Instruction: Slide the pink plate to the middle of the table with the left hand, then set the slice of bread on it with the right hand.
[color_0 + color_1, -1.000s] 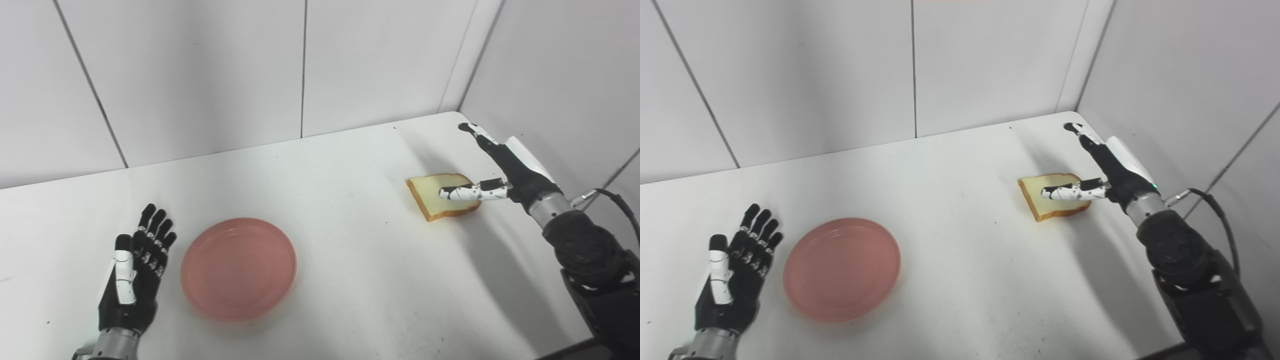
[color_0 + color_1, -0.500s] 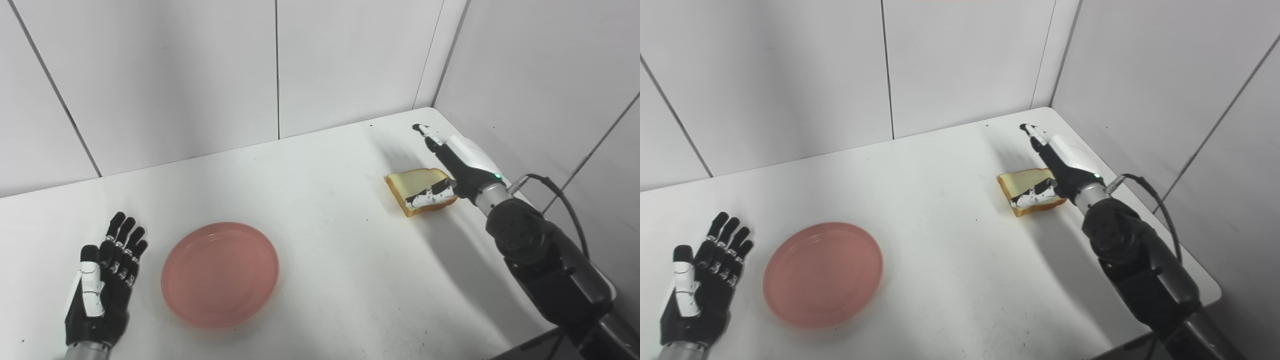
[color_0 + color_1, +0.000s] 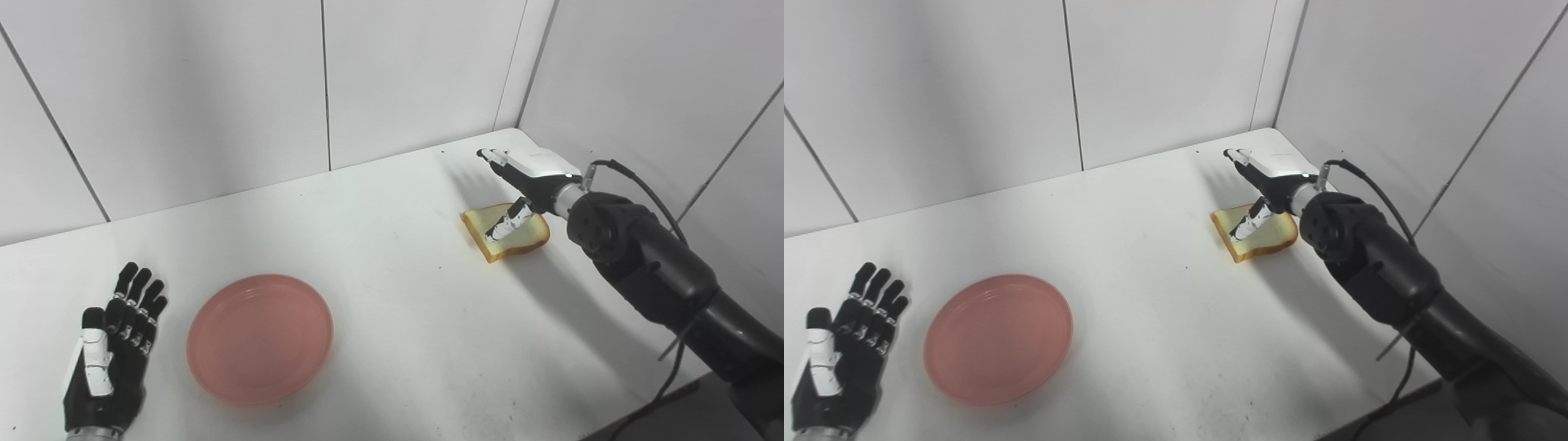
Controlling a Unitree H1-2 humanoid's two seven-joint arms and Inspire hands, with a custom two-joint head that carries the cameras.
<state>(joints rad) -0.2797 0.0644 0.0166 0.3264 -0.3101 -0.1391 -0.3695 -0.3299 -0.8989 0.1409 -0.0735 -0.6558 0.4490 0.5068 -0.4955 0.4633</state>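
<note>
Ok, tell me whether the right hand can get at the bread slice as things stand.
Probably yes. The right hand is open right above the bread slice, its thumb pointing down over the top face, and nothing stands between them. The slice lies flat on the table, so gripping an edge may be awkward.

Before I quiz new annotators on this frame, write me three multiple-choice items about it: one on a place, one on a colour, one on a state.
1. Where is the slice of bread?
A. On the plate
B. On the table near the far right corner
C. Under the left hand

2. What colour is the plate?
A. Blue
B. Green
C. Pink

3. What is the left hand doing?
A. Resting open beside the plate
B. Holding the bread
C. Lifting the plate

Key: 1 B, the bread lies on the white table under the right hand. 2 C, the plate is plainly pink. 3 A, its fingers are spread and it holds nothing.
</note>
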